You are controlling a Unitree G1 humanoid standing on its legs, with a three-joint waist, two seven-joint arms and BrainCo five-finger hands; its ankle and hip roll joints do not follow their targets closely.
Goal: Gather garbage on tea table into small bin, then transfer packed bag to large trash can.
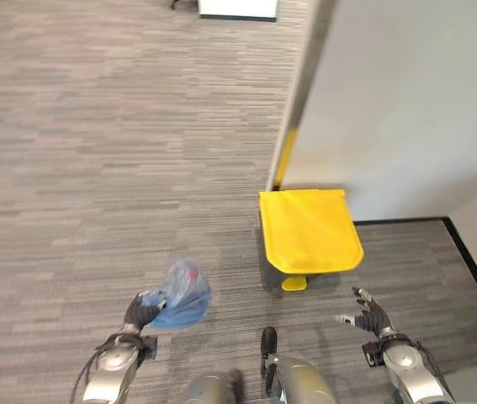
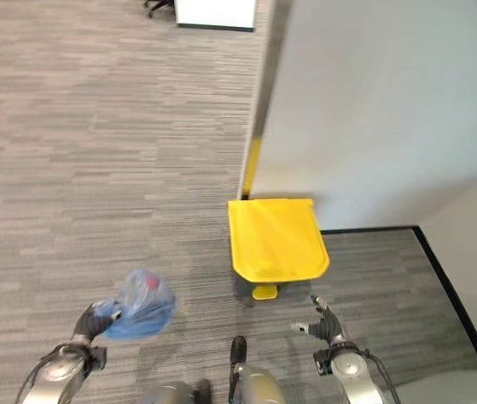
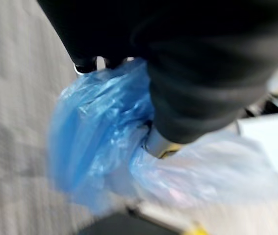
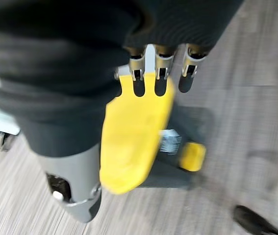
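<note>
One blue bag (image 1: 182, 297) in the left hand's (image 1: 141, 311) clenched fingers; right hand (image 1: 371, 316) released beside the yellow-lidded bin (image 1: 309, 229) against the wall (image 1: 406, 101).

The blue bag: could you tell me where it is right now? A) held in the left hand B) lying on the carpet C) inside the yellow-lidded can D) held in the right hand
A: the left hand grips the blue bag, while the can's lid is closed and the right hand is open.

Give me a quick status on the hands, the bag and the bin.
Left hand shut on blue bag, held above carpet. Right hand open, empty. Yellow-lidded trash can ahead by wall, lid closed. Nothing in the way.
</note>
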